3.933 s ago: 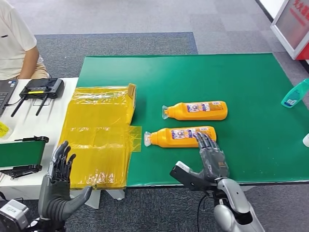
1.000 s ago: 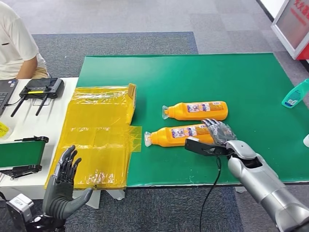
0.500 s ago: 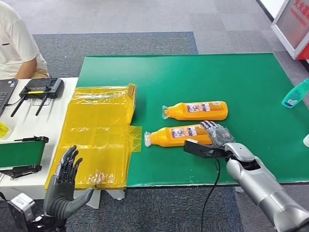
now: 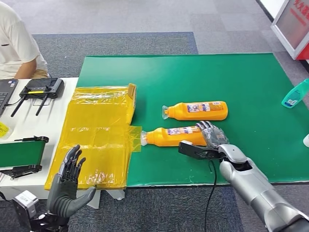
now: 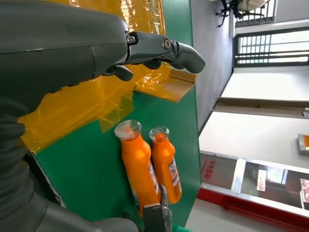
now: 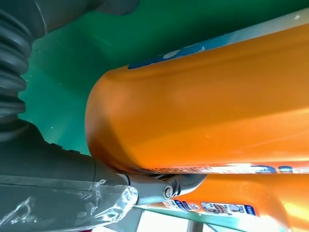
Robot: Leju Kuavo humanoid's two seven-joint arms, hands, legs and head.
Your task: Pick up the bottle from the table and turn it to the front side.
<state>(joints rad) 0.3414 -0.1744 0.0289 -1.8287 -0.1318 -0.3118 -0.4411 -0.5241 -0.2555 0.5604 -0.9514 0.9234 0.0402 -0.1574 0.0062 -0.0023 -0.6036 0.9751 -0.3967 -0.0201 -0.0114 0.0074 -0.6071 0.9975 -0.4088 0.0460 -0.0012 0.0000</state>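
The near orange plastic bottle (image 4: pixel 173 136) has been dragged toward the yellow plastic sheet (image 4: pixel 98 140), its base clasped by the right hand (image 4: pixel 212 137); left hand (image 4: pixel 69 181) spread. Slippage is risked if lifted off-centre.

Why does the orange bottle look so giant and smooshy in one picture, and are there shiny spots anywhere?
Right wrist view: the near orange bottle sits right against the camera, so it looks huge and soft-edged. Head view: the yellow plastic sheet throws pale glare patches. Left wrist view: the windows beyond are washed out bright.
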